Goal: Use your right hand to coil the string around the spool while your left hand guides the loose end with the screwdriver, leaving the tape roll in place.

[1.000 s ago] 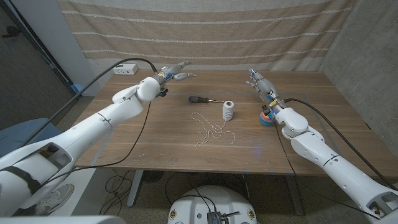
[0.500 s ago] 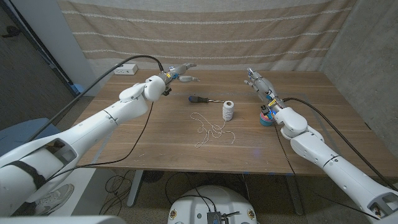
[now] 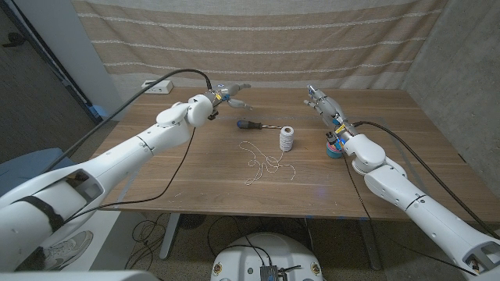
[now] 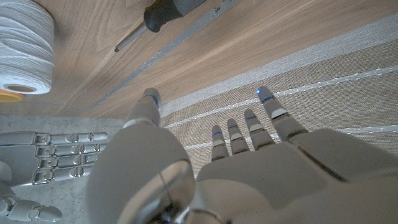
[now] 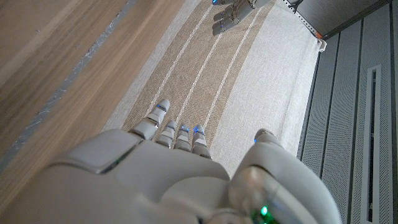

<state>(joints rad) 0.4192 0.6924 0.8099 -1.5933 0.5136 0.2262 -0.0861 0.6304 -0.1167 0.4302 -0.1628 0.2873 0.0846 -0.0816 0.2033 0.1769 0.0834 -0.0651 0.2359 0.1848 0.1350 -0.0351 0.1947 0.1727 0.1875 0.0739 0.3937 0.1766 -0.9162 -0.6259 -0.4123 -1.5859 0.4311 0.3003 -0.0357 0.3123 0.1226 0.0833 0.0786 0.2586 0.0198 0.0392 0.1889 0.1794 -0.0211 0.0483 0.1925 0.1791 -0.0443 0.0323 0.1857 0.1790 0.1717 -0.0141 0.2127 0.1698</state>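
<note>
The left robot hand (image 3: 229,93) hovered open and empty near the screwdriver (image 3: 251,124), apparently lining up to take it as the guiding tool. The right robot hand (image 3: 319,98), fingers straight and holding nothing, hung beyond the spool (image 3: 287,138). The loose string (image 3: 264,161) lay on the counter (image 3: 195,172), and the tape (image 3: 334,147) sat by the right arm.
</note>
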